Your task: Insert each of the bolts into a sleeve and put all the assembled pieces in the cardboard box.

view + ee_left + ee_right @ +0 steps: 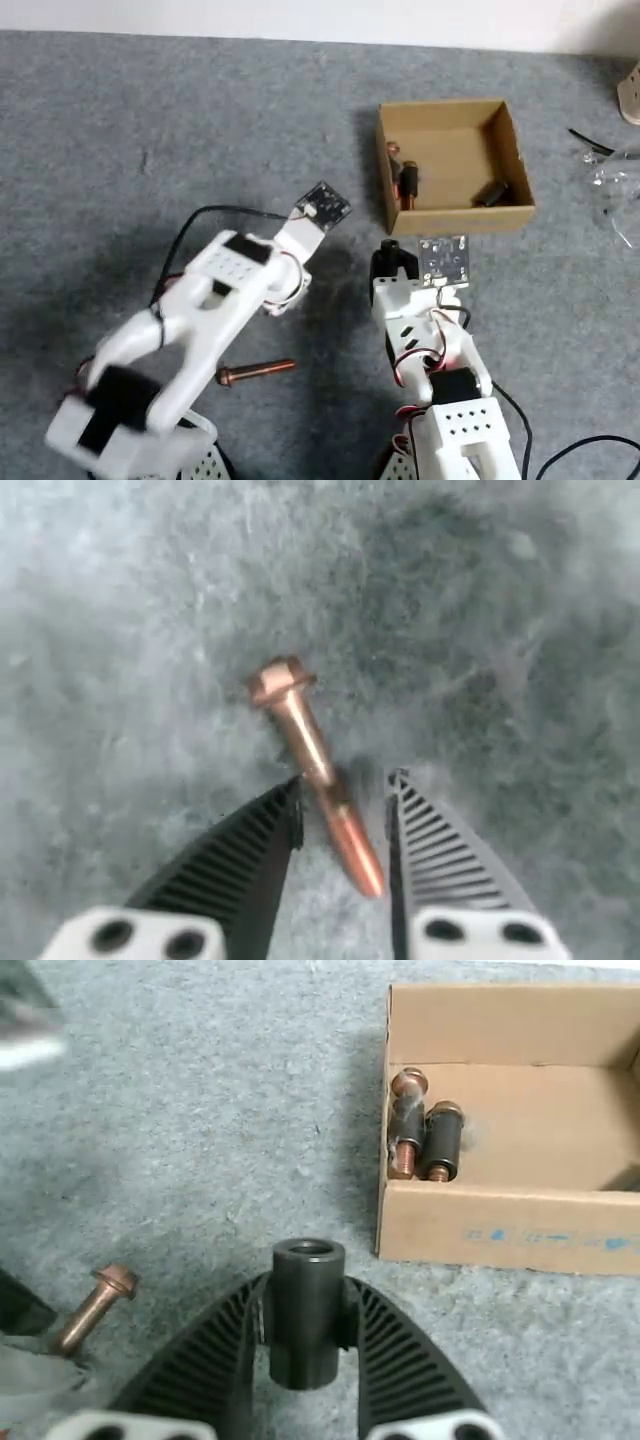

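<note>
From above, a copper bolt (255, 372) lies flat on the grey carpet (150, 120) beside the left arm (200, 310). Its long axis runs crosswise, with the flanged head near that arm's base and the tip towards the right arm (425, 320). The box (455, 216) sits open-topped, just ahead of the right arm's front end.

At the left wrist, the left gripper (345, 780) has its jaws spread, one on each side of a second bolt (315, 765). This bolt is also copper, with a hexagonal flanged head and a smooth shank. Its long axis runs slantwise through the gap, with the head out past the fingertips and the tip back between the jaws. It passes close by one fingertip (292, 798), and carpet shows between it and the other. I cannot tell whether the near jaw touches it.

At the right wrist, the right gripper (307, 1290) pinches the sleeve (308, 1305), a short dark tube, between both ribbed jaws. The sleeve's axis lies along the jaws and its open bore points out beyond the fingertips. The box stands past the fingertips and off to one side. Two assembled pieces (422, 1140) lie against its near side wall, side by side. Their axes run roughly parallel to the sleeve's, with copper heads away from the jaws and copper tips towards them. The second bolt shows off to the other side of the jaws, lying flat on the carpet.
</note>
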Available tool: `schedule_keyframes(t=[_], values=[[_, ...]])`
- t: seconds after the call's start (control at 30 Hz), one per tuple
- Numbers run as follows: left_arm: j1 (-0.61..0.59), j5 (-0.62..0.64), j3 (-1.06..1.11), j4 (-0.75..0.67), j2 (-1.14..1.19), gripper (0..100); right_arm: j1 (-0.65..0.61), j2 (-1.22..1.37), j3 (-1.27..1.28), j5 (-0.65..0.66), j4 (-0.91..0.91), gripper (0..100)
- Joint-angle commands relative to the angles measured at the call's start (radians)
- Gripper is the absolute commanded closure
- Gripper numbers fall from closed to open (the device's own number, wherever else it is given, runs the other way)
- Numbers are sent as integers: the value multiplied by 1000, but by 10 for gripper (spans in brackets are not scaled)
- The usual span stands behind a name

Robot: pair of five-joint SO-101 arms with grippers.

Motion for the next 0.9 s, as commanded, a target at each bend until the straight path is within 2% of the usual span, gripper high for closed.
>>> schedule_keyframes(t=[0.0, 0.2, 0.4, 0.53, 0.73, 0.87], values=[[-8, 9, -151, -2, 171, 859, 12, -22, -12, 8, -42, 995], [-13, 12, -305, 140, 291, 860, 12, -21, -12, 9, -42, 995], [-13, 14, -308, 143, 305, 864, 12, -21, -12, 9, -42, 995], [-13, 15, -308, 144, 305, 1000, 12, -21, -12, 9, -42, 995], [-2, 5, -291, 164, 302, 992, 12, -21, -12, 9, -42, 995], [27, -63, -180, 147, 191, 992, 12, -21, -12, 9, -42, 995]])
